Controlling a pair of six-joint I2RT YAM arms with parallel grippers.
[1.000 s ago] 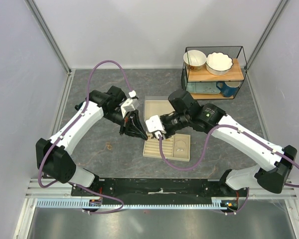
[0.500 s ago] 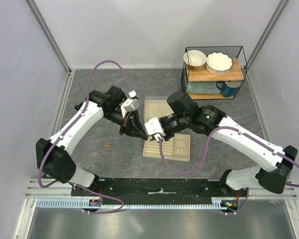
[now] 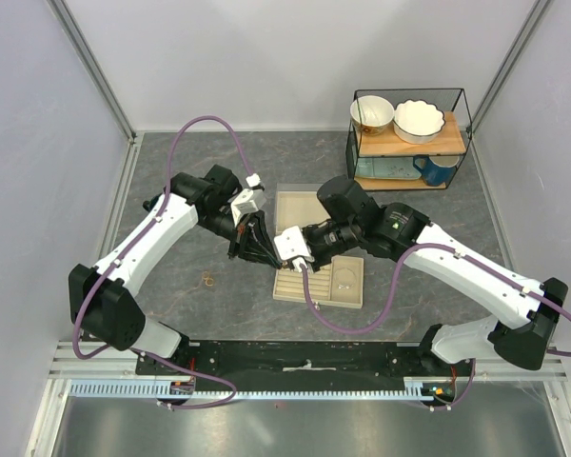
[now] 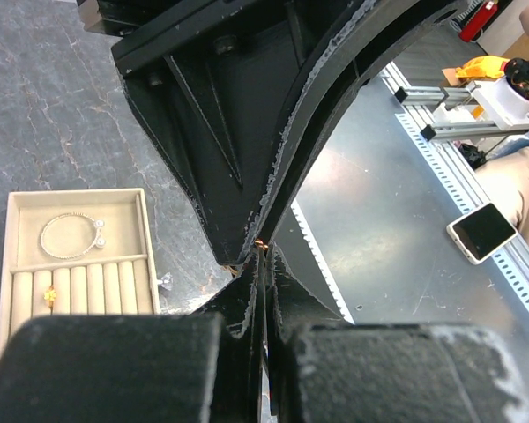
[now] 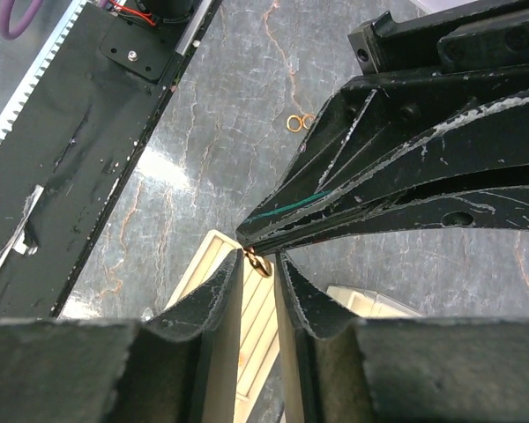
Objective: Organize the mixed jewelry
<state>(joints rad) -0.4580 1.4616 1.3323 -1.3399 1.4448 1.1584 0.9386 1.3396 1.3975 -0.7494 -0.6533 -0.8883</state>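
— Gold-brown ring (image 5: 258, 263) sits at the very tip of the left pincer (image 5: 247, 238). Its fingers are pressed together to a point, clamped on the ring.

— And the right pincer (image 5: 260, 275)?

— Fingers a little apart, one on each side of the ring. A thin gap shows on one side, so not gripping. Tip to tip with the left, above the middle of the table (image 3: 171, 171), at the left edge of the tray (image 4: 75, 193).

— Rest of the jewelry?

— Hoop (image 4: 70, 235) lies flat in the tray's open compartment. One slotted ring (image 4: 48, 298) stands in the roll section, near that section's outer edge.

— Anything off the tray?

— Loose rings (image 5: 298, 122), two, touching each other, on the bare table left of the tray, toward the near edge, well apart from both pincers.

— Tray position?

— Flat, mid-table, just right of where the pincers meet.
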